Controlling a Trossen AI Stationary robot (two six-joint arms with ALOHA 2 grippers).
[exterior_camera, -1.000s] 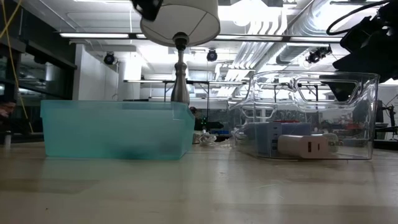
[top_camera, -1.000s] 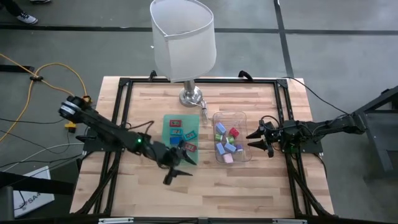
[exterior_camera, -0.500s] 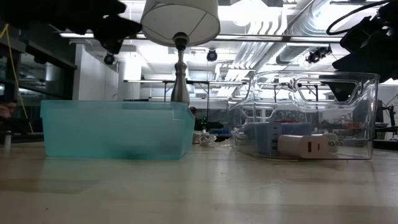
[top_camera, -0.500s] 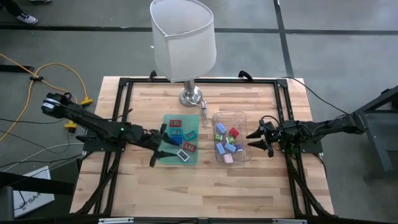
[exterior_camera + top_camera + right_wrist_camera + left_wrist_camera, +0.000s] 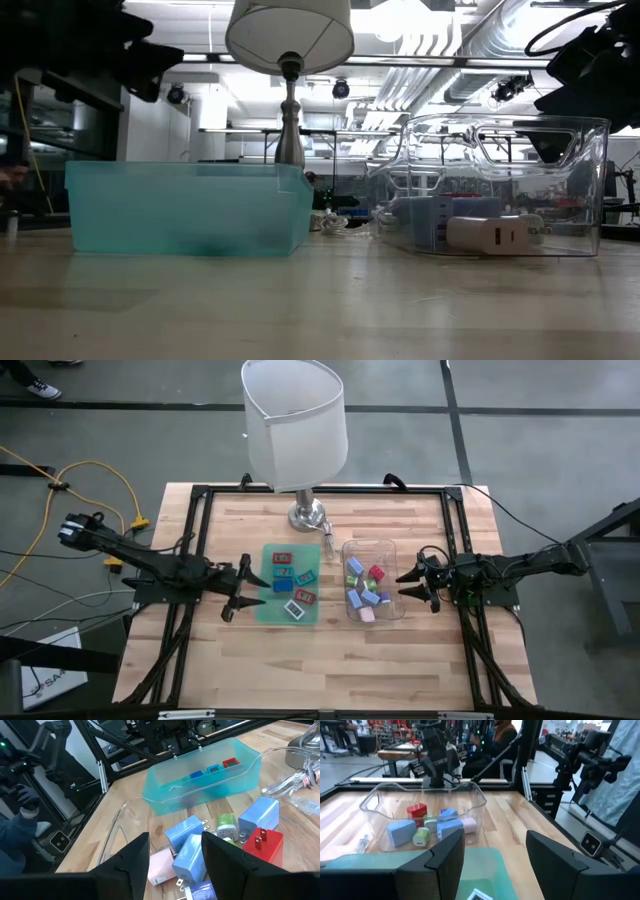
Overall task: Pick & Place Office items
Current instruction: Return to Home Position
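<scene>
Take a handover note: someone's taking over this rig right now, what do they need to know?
The left gripper is open and empty, beside the teal bin's left side.
The right gripper is open and empty, just right of the clear bin.
The adapters (blue, red, green, pink) lie in the clear bin; the flat pieces lie in the teal bin.
Done: sorting looks finished; nothing is held.
Left: probably only parking both arms.
</scene>
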